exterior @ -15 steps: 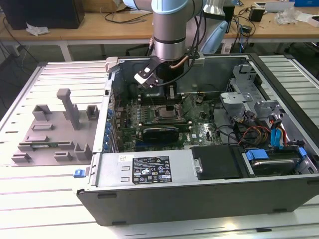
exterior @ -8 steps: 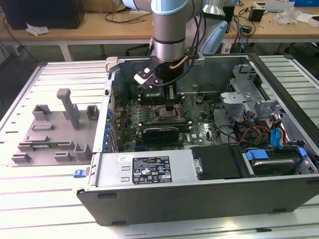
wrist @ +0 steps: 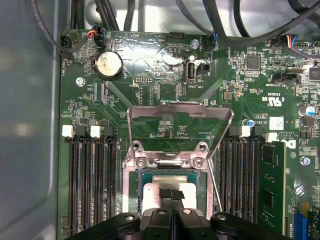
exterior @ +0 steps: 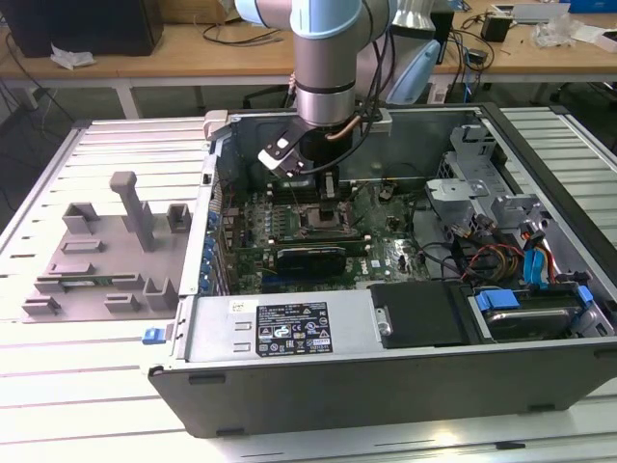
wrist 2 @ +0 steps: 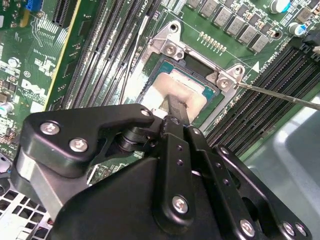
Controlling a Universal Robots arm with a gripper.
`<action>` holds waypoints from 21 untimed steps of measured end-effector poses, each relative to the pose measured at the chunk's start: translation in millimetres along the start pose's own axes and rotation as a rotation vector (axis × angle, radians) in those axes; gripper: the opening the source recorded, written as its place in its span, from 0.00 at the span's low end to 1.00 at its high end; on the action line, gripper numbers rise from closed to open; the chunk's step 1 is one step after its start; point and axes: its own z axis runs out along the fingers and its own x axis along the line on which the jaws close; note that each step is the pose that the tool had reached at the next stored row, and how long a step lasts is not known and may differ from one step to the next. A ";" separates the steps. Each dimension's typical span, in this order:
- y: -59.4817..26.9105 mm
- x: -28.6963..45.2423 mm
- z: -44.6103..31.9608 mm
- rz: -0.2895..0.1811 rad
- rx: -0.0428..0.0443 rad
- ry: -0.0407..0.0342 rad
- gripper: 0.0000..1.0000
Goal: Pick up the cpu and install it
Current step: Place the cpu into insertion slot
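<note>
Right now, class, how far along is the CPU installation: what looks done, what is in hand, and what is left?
Done: the cpu lies inside the socket frame. In hand: the gripper, jaws shut, has its tips on the cpu's top. Left: the metal bracket stands open, not yet clamped over the chip.

The hand (wrist: 171, 194) reaches into the open socket (wrist: 170, 161), hemmed by the raised metal bracket (wrist: 180, 111) at one end and memory slots (wrist: 92, 185) on both sides.
</note>
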 end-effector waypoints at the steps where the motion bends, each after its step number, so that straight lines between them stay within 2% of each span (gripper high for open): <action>1: 0.0 0.0 0.0 0.000 0.0001 -0.0001 0.11; 3: 0.0 -0.1 -0.7 0.000 0.0005 -0.0006 0.11; 4: 0.3 0.2 -3.1 0.000 -0.0013 0.0022 0.11; 9: 0.7 -0.8 -16.5 0.000 -0.0003 0.0005 0.11; 10: 1.0 -1.3 -25.4 0.000 -0.0004 0.0006 0.11; 12: 1.2 -1.7 -32.0 0.000 -0.0004 0.0005 0.11; 19: 2.2 -3.4 -62.2 0.000 -0.0003 0.0002 0.11; 21: 2.3 -3.4 -62.2 0.000 -0.0005 0.0005 0.11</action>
